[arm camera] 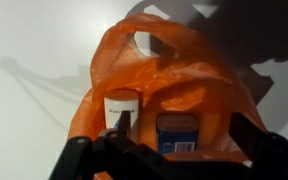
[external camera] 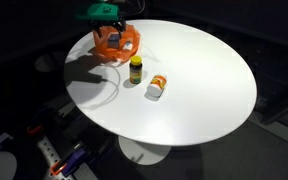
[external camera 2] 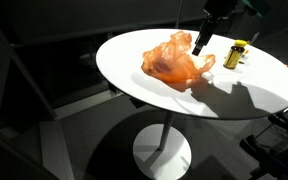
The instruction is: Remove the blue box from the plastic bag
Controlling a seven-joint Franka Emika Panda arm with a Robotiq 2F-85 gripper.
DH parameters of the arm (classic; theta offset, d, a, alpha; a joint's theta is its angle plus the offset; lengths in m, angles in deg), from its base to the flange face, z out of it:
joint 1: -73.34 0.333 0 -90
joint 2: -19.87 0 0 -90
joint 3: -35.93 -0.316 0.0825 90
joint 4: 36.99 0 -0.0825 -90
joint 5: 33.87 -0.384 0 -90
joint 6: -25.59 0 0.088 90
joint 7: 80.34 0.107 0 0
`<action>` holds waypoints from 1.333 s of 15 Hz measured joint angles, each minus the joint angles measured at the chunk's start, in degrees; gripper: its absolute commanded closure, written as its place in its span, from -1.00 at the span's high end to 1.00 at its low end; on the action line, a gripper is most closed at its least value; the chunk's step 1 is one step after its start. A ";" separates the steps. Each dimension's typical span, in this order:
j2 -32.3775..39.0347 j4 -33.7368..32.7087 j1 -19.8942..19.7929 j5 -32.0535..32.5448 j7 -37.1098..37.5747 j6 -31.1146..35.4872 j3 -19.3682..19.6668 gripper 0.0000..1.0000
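Gripper (external camera 2: pixel 199 44) sits over the orange plastic bag (arm camera: pixel 184 60), jaws spread apart. Blue box (arm camera: pixel 176 135) lies inside the bag between the jaws, with a white container (arm camera: pixel 121 105) just beside it.

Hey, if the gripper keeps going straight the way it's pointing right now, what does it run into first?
The gripper points down at the orange plastic bag, so that likely comes first, probably near the blue box and white container showing inside it. Depth is unclear in the wrist view.

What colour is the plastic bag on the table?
The plastic bag is orange and slightly see-through, which shows best in the wrist view.
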 measured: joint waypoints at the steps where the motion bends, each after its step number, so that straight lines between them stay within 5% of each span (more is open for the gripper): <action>1: 0.65 -0.07 -0.04 0.00 0.00 0.56 -0.34 1.00; 10: 7.77 -2.63 -2.48 0.00 -0.17 9.80 -5.38 1.00; 20: 15.49 -6.28 -10.83 -0.01 -0.52 16.76 -14.69 1.00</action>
